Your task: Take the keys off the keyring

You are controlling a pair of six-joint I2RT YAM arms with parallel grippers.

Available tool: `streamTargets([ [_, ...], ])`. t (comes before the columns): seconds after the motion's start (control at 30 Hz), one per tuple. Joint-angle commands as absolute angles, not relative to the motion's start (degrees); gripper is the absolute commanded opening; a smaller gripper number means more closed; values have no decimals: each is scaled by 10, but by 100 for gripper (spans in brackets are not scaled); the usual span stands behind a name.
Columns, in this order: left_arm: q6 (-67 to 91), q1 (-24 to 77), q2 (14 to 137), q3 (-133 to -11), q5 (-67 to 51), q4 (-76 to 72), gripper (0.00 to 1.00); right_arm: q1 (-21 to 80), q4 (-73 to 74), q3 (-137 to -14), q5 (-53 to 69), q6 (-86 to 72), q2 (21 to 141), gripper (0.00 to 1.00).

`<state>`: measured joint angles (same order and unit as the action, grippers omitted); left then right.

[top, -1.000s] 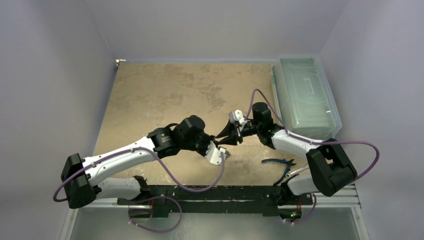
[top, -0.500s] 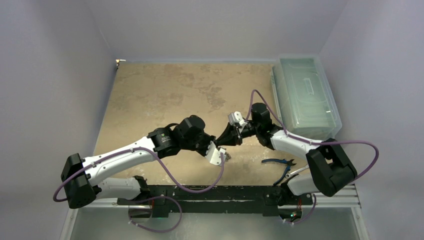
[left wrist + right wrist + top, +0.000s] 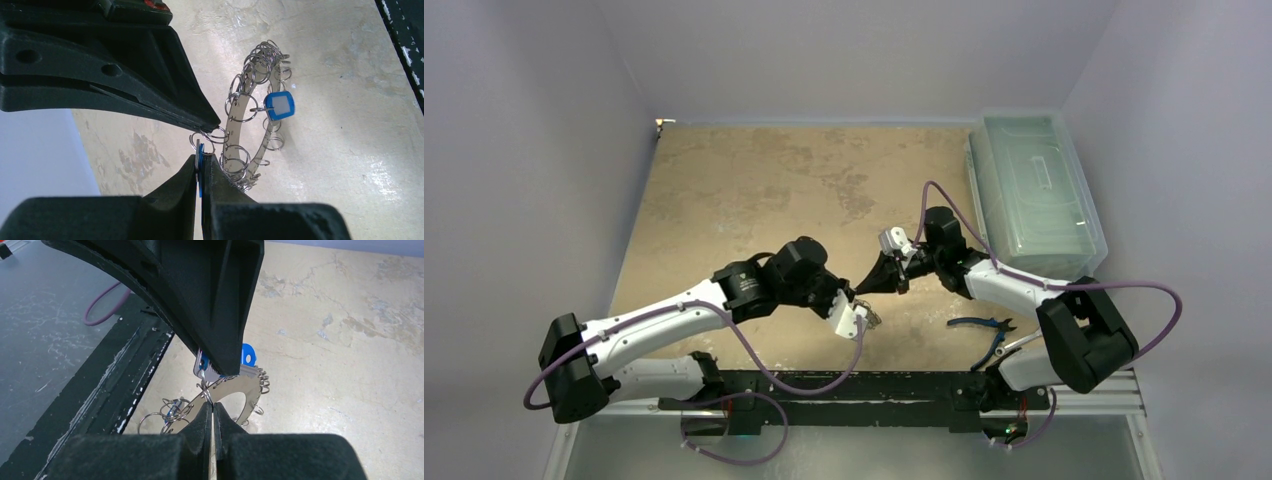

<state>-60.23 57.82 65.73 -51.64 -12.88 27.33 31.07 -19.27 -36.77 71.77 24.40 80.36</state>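
Barely begun: keyring [image 3: 234, 112] fully fringed; at its edge, left gripper [image 3: 201, 162] clamping a blue-headed key [image 3: 199, 151], right gripper [image 3: 214, 122] pinched shut on that key's split ring [image 3: 215, 136].

Robot lab cell, plain grey walls [image 3: 534, 150] round a tan table [image 3: 754, 180], arms [image 3: 654, 325] bolted to a black rail [image 3: 844, 385]

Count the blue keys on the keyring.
2. One blue key is pinched in the left gripper; the other hangs on the keyring's far side. More may hide among the small rings.
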Motion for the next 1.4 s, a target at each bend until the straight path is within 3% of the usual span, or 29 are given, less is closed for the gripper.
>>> streamTargets([
  [0.0, -637, 580, 634, -505, -150, 256, 0, 311, -178, -388, 727, 257, 800, 0],
  [1.37, -786, 581, 606, -441, -153, 279, 0, 308, -189, -389, 736, 241, 799, 0],
])
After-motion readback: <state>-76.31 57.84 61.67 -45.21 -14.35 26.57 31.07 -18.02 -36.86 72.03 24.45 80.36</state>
